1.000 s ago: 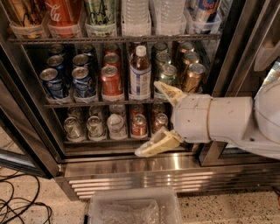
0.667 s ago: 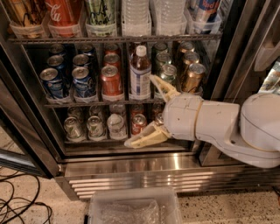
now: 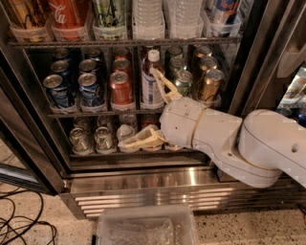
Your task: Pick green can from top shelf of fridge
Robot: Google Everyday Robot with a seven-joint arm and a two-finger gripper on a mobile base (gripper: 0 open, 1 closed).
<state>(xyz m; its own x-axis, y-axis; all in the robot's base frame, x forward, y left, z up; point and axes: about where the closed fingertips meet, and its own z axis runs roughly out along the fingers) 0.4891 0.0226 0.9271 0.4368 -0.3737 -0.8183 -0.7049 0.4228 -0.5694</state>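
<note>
Right, the gripper [image 3: 138, 107] sits low in front of the fridge [image 3: 143, 179], level w/ the middle and bottom racks and well below the top shelf [image 3: 71, 43]. Its fingers [image 3: 162, 86] are spread wide w/ nothing between them. The upper one angles up-left, tip at the neck of a white-capped bottle [image 3: 149, 93] on the middle rack; can't tell if they touch. The lower one [image 3: 141, 139] reaches left across the front of the bottom rack, by the silver cans [image 3: 79, 139]. The white arm [image 3: 267, 148] comes in from the right, covering part of the fridge's lower right.

The green can [image 3: 110, 14] stands upright on the top shelf in a clear tray, its top cut off by the picture edge. It is third from the left, between a red Coke can [image 3: 69, 14] and the water bottles [image 3: 148, 16], up and left of the gripper and well apart from it.

Middle rack, l to r: blue cans [image 3: 57, 88], red can [image 3: 120, 88], the bottle, a darker green can [image 3: 182, 81], gold can [image 3: 210, 83].

On the floor below the base grille [image 3: 167, 198] are a clear bin [image 3: 146, 227] and, at left, black cables [image 3: 19, 220].
</note>
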